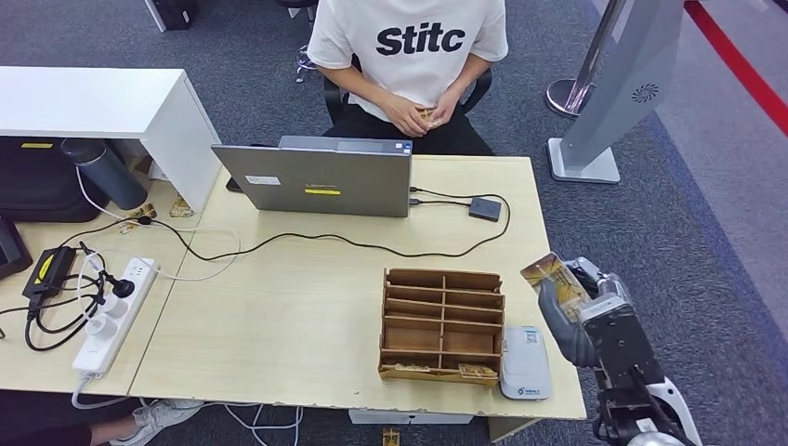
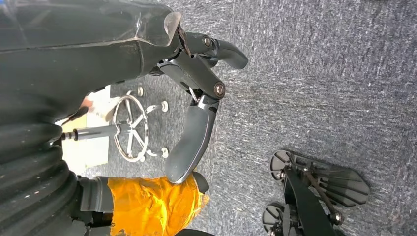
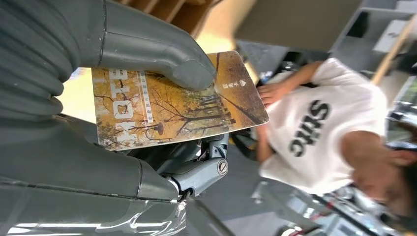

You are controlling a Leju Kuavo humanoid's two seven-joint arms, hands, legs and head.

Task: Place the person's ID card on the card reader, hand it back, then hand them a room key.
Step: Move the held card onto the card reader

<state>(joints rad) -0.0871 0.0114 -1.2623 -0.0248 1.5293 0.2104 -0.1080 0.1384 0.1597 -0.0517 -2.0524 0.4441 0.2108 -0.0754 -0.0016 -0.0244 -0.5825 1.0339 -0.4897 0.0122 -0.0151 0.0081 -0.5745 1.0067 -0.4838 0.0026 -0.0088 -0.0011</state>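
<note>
Grey carpet [image 1: 706,223] surrounds a pale wood-top table [image 1: 307,307] in head view, w/ a person in a white printed T-shirt [image 1: 409,46] seated at the far side, both hands together at the lap around a small card-like thing, too small to tell what. On the table: a grey laptop [image 1: 316,177] w/ its lid back toward the robot, a small dark square box [image 1: 484,208] on a black cable just beside it, a brown wooden multi-compartment card organiser [image 1: 442,325] near the front edge, and a white flat card reader [image 1: 525,363] touching the organiser's right side. Off the table's right edge the right hand [image 1: 581,311] holds up a yellow-brown autumn-tree room key card [image 1: 550,274], tilted. White power strip [image 1: 116,311] w/ black plugs lies on the adjoining desk at left. Left wrist view: left hand [image 2: 196,118] hangs over the carpet, dark fingers loosely apart, nothing in them; orange tape wraps the thumb nearly to its tip, a chrome chair base [image 2: 130,129] beyond. Right wrist view: thick grey thumb [image 3: 182,66] presses the key card [image 3: 172,105] flat against the darker fingers beneath, a firm pinch; card face shows trees and "HOTEL" lettering, the person blurred beyond it
</note>
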